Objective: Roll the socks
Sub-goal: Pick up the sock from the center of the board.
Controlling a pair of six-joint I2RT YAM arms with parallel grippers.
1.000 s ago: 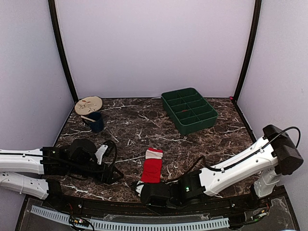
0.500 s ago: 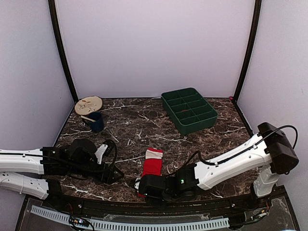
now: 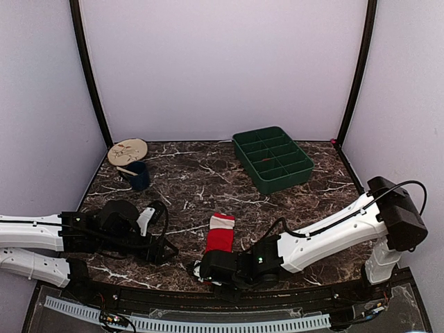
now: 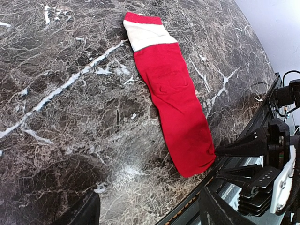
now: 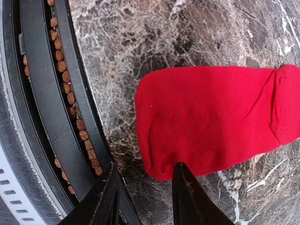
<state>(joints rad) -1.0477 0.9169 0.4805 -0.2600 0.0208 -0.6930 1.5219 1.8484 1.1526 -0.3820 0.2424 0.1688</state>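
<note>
Sock (image 3: 220,239) flat on tabletop (image 3: 194,180) near front edge, long axis near-to-far, white cuff far. Right end effector (image 5: 146,168) nearer, spread astride toe end. Left end effector (image 3: 163,250) spread, empty, leftward.

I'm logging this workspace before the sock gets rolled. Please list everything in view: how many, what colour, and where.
sock: one flat strip seen, red with a white cuff, front centre of the table; whether a second lies under it cannot be told
tray: one, green, divided into compartments, far right
cup: one, dark blue, far left
disc: one, beige, round, far left corner behind the cup
table: one, dark marble with white veins
left arm: one, white and black, low at the left
left gripper: one, black, open, left of the sock
right arm: one, white and black, reaching in from the right
right gripper: one, black, open, at the sock's toe end
</note>
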